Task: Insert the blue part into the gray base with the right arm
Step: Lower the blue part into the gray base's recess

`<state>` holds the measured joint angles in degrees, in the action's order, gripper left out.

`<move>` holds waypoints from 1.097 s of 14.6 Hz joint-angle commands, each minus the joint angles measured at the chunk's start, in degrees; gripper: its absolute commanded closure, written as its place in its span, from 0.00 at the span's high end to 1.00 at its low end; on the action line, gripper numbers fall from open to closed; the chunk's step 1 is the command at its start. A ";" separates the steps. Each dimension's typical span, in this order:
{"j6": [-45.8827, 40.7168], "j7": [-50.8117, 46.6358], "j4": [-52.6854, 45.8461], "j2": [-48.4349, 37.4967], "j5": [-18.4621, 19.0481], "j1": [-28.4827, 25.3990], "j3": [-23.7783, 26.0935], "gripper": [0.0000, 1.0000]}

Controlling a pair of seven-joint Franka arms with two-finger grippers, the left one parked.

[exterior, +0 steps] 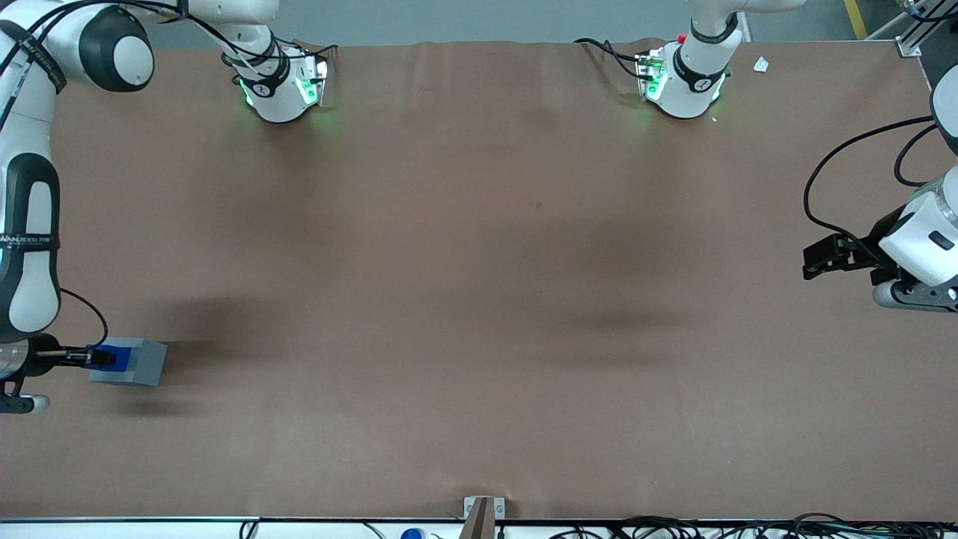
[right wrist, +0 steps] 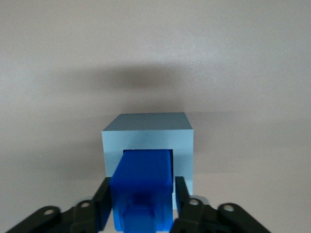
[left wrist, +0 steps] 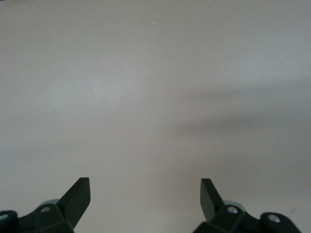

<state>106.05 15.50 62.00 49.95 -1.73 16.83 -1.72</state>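
Observation:
The gray base (exterior: 147, 364) rests on the brown table at the working arm's end, fairly near the front camera. The blue part (exterior: 120, 349) sits against its recessed face. In the right wrist view the blue part (right wrist: 143, 184) reaches into the square recess of the gray base (right wrist: 148, 132), and its end is lost inside the opening. My right gripper (right wrist: 142, 180) is shut on the blue part, one black finger (right wrist: 103, 196) along each side. The same gripper (exterior: 103, 359) shows in the front view at the base's edge, below the right arm (exterior: 28, 247).
Both arm pedestals (exterior: 281, 86) (exterior: 682, 78) stand at the table's edge farthest from the front camera. A small metal bracket (exterior: 483, 513) sits at the nearest edge. Brown tabletop (exterior: 479, 299) stretches from the base toward the parked arm's end.

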 commanded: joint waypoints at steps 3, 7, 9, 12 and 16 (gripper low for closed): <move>0.39 0.40 -1.35 0.76 0.59 0.13 0.40 0.73; 0.30 0.40 -1.35 0.68 0.50 0.13 0.40 0.90; 0.30 0.49 -1.35 0.50 0.50 0.66 0.49 1.00; 0.04 0.32 -1.26 -0.02 0.33 0.84 0.49 1.00; -1.53 0.14 -0.65 -3.09 -0.38 0.57 0.49 1.00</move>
<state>106.30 15.51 60.45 49.45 -1.79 17.08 -1.73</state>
